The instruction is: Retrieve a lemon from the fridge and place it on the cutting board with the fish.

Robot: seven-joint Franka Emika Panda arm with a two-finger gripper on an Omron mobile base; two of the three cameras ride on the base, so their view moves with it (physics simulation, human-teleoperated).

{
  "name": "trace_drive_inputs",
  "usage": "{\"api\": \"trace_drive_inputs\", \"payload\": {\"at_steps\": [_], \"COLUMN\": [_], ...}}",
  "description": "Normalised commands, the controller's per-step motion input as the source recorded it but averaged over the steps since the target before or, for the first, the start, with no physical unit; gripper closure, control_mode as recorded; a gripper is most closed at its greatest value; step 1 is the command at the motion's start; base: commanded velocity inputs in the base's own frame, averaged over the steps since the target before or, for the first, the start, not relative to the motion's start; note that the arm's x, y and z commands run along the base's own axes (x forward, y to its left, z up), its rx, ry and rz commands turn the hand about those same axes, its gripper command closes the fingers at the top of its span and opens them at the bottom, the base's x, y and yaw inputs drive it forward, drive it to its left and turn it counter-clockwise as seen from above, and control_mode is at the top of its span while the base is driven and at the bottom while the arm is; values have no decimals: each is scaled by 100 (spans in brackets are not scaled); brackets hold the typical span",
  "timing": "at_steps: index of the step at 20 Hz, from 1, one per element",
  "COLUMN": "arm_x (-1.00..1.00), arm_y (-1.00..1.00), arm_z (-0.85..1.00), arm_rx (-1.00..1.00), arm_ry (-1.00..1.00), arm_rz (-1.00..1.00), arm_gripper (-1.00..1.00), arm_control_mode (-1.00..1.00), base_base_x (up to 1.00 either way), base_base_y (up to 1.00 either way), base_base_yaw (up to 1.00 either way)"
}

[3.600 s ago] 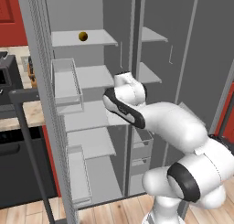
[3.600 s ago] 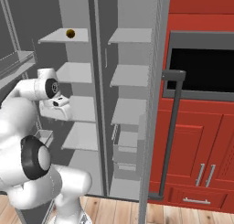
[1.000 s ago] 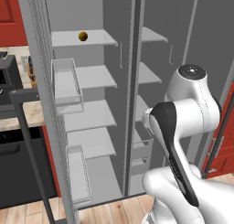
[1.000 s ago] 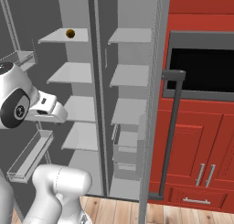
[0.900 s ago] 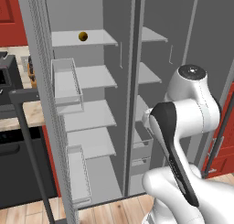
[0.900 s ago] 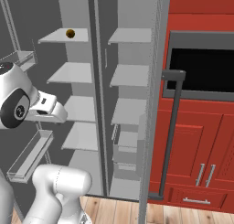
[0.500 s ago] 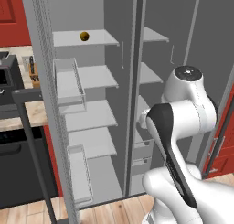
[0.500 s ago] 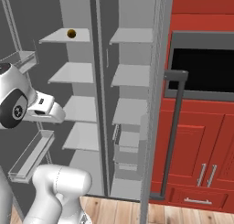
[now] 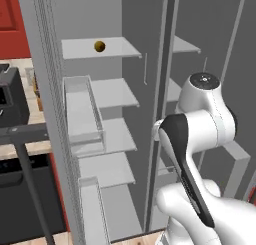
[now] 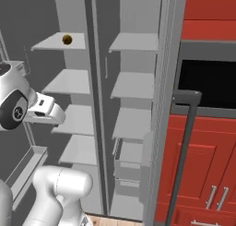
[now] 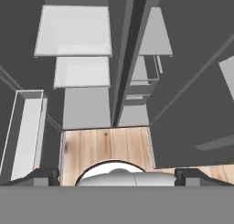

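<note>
One lemon [image 9: 100, 46] sits alone on the top shelf [image 9: 117, 48] of the fridge's [image 9: 145, 19] left compartment, near that shelf's middle and slightly toward the front edge. It is round, so I can name no long axis for it and no way that it points. From the right base view the same lemon [image 10: 67, 39] shows on the top left shelf [image 10: 50, 43], left of the dark centre post. Below it three more pale grey shelves step down, all bare. Both fridge doors stand open; the left door carries a clear bin [image 9: 82, 111] at about the second shelf's height and another lower down. The right compartment has its own stack of shelves and drawers near the bottom.

My gripper [image 11: 117, 175] points steeply down along the fridge interior toward the wooden floor [image 11: 105, 145], well below the lemon's shelf. Its two dark fingertips [image 11: 39, 176] stand at the far edges of the hand view, jaws spread fully wide with nothing between them. My wrist hangs in front of the left compartment's middle shelves. Red cabinets [image 10: 203, 165] flank the fridge on the right, and a dark appliance [image 9: 12, 101] rests on the worktop [image 9: 25, 144] to the left.
</note>
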Motion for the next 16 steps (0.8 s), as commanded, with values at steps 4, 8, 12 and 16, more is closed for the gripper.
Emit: {"api": "trace_drive_inputs", "payload": {"at_steps": [4, 8, 12, 16], "arm_x": [0, 0, 0, 0], "arm_y": [0, 0, 0, 0], "arm_z": [0, 0, 0, 0], "arm_rx": [0, 0, 0, 0], "arm_ry": [0, 0, 0, 0], "arm_rz": [0, 0, 0, 0], "arm_gripper": [-100, -100, -100, -100], "arm_control_mode": [100, 100, 100, 100], "base_base_x": [36, 19, 31, 19], "base_base_y": [-3, 0, -40, -31], "base_base_yaw": [16, 20, 19, 9]}}
